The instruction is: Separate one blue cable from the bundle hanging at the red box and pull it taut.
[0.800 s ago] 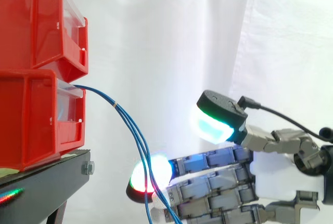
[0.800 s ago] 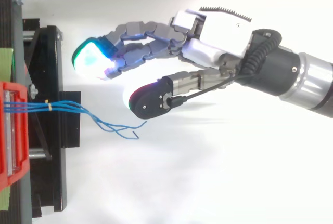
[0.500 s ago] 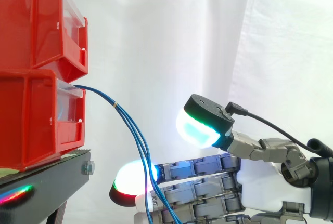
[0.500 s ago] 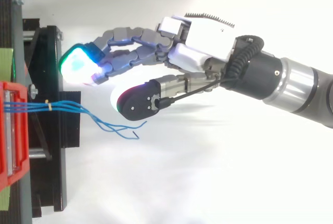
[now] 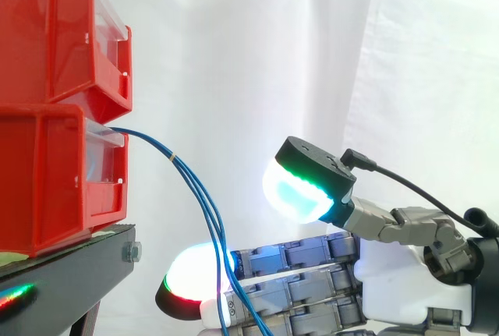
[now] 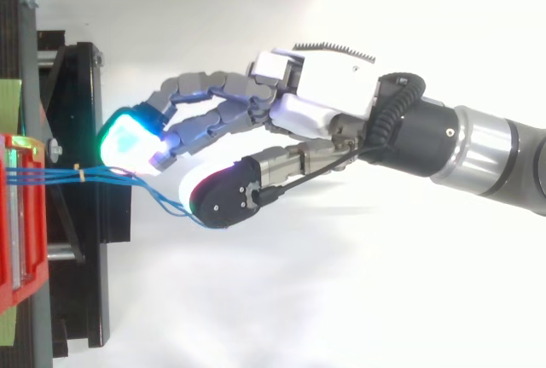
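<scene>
A bundle of thin blue cables (image 5: 204,207) comes out of the lower red box (image 5: 47,180), is tied by a small yellow band (image 5: 173,158), and hangs down to the right. From above the bundle (image 6: 111,178) runs right from the box (image 6: 13,214). The hand (image 6: 333,99) reaches in from the right and is open. Its nearly straight fingers (image 5: 296,289) lie behind the hanging strands, with a glowing fingertip (image 5: 195,289) just past them. The thumb pad (image 5: 300,188) stays well above and apart. From above, the thumb (image 6: 222,201) covers the cables' loose ends.
A second red bin (image 5: 54,32) is stacked on the lower one. Both stand on a black stand (image 5: 62,281) whose edge juts toward the hand (image 6: 77,283). A white curtain hangs behind.
The hand has moved left toward the stand and slightly down. Its fingers now reach past the hanging strands, and from above the thumb has slid over the cable ends.
</scene>
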{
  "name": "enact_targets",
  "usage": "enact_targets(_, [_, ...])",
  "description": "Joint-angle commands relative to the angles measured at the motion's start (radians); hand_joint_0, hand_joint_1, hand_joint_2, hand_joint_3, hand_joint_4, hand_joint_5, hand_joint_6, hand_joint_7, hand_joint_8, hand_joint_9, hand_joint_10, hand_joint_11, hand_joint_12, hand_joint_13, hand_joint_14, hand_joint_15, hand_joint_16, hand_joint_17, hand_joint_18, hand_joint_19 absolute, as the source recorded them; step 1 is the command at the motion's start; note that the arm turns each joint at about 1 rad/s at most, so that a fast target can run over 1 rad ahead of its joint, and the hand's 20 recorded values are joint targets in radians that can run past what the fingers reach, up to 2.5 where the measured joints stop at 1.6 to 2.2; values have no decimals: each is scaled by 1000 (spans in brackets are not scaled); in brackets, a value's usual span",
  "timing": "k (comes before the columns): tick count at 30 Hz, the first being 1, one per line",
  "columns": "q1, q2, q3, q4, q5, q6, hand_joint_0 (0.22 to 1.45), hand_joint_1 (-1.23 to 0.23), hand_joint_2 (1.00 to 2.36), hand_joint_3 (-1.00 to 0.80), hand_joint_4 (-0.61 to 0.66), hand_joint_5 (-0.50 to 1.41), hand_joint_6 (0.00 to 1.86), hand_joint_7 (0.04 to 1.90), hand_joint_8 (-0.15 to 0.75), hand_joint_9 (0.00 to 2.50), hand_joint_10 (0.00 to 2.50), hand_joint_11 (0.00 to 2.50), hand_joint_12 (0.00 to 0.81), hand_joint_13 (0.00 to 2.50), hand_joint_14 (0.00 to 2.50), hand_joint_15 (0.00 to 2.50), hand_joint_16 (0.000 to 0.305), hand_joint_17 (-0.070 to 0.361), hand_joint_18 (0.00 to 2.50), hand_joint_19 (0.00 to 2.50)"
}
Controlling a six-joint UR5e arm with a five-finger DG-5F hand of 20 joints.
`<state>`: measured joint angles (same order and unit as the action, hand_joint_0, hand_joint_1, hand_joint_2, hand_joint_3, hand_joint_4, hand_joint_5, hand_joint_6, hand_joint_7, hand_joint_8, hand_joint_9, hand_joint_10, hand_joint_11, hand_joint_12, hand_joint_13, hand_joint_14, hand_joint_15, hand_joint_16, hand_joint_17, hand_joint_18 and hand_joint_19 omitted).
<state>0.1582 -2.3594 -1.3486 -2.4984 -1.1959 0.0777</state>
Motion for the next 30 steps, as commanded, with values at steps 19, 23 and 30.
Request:
enact_targets(19, [14, 2, 29, -66, -76, 8, 558, -665, 1004, -441, 262, -137, 503, 1018, 269, 501, 8, 261, 319, 658, 13, 372, 40, 90, 662, 519])
enact_targets(23, [14, 6, 29, -66, -77, 8, 572, -649, 1006, -435, 261, -131, 503, 1029, 266, 503, 8, 264, 316, 668, 15, 386, 39, 88, 676, 537])
enact_targets(30, [3, 28, 29, -92, -91, 4, 577, -651, 1006, -432, 262, -128, 503, 1037, 264, 509, 8, 268, 313, 683, 14, 394, 39, 88, 682, 545])
